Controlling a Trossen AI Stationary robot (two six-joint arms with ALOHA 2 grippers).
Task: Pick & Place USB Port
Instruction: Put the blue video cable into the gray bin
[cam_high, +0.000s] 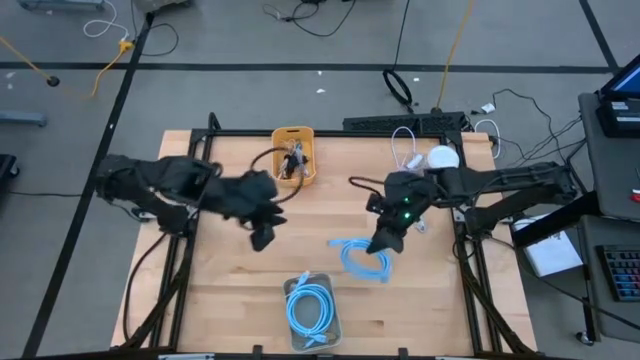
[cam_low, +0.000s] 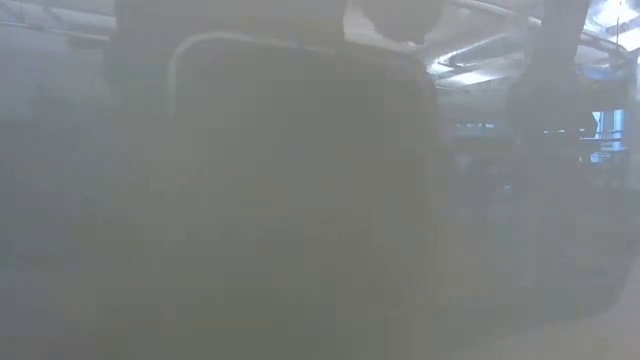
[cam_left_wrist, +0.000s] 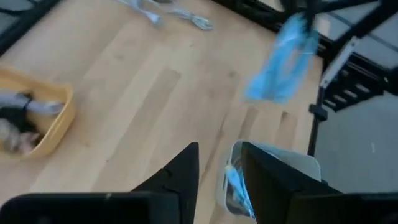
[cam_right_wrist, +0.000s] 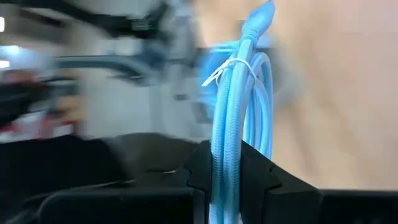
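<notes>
My right gripper (cam_high: 383, 243) is right of the table's middle, shut on a coiled light-blue USB cable (cam_high: 360, 260), which also shows in the left wrist view (cam_left_wrist: 283, 59). A white tie (cam_right_wrist: 231, 65) binds the coil. Near the table's front edge stands a clear container (cam_high: 325, 325) with another blue cable coil (cam_high: 308, 308) lying inside. My left gripper (cam_high: 262, 238) hovers left of the middle, open, nothing between its fingers (cam_left_wrist: 180, 171). The low view is fogged over and shows nothing of the task. My right gripper pinches the bundled strands of the blue coil (cam_right_wrist: 225, 163) between its two fingers. The fingers slant down toward the table's near side. The coil reaches out past the fingertips, its tied end (cam_right_wrist: 258, 15) farthest out, and hangs above the table in the left wrist view.
A yellow basket (cam_high: 305, 135) with dark and grey parts stands at the far middle. White cables (cam_high: 408, 150) and a white round object (cam_high: 443, 157) lie at the far right. Bare wood lies between the two grippers.
</notes>
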